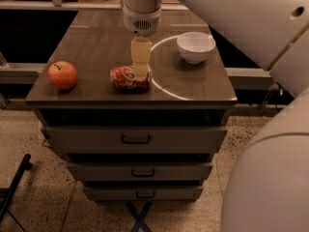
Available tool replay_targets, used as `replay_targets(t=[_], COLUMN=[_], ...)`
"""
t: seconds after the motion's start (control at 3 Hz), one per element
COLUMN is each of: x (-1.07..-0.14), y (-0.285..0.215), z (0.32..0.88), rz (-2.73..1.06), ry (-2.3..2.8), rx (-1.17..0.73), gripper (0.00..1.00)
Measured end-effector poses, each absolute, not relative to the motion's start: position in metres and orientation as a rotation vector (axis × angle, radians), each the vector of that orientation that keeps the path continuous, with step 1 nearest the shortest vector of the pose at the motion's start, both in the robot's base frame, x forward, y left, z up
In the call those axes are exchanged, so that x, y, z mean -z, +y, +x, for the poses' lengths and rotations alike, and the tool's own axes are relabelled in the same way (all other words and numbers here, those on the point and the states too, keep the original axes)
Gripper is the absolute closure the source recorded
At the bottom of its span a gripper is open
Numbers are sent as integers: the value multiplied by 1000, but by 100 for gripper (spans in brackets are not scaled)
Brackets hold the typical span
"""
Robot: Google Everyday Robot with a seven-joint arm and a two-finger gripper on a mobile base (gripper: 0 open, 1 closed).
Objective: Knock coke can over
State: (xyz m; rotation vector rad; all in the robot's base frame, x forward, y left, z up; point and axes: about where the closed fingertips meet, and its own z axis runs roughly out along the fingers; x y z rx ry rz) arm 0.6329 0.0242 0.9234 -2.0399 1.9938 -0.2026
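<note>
The coke can lies on its side on the brown cabinet top, near the front edge at the middle; it is red with white script. My gripper hangs straight down from the white arm and its pale tip sits over the can's right end, a few centimetres above it. The tip hides part of the can.
A red-orange apple sits at the front left of the top. A white bowl stands at the back right. The cabinet has several drawers below. My large white arm fills the right side of the view.
</note>
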Motion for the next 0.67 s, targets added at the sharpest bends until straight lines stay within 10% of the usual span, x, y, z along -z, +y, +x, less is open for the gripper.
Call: replay_targets(t=[0.67], x=[-930], y=[11], z=[636], rz=[-2040], ry=[1925], rx=[180], gripper=[0])
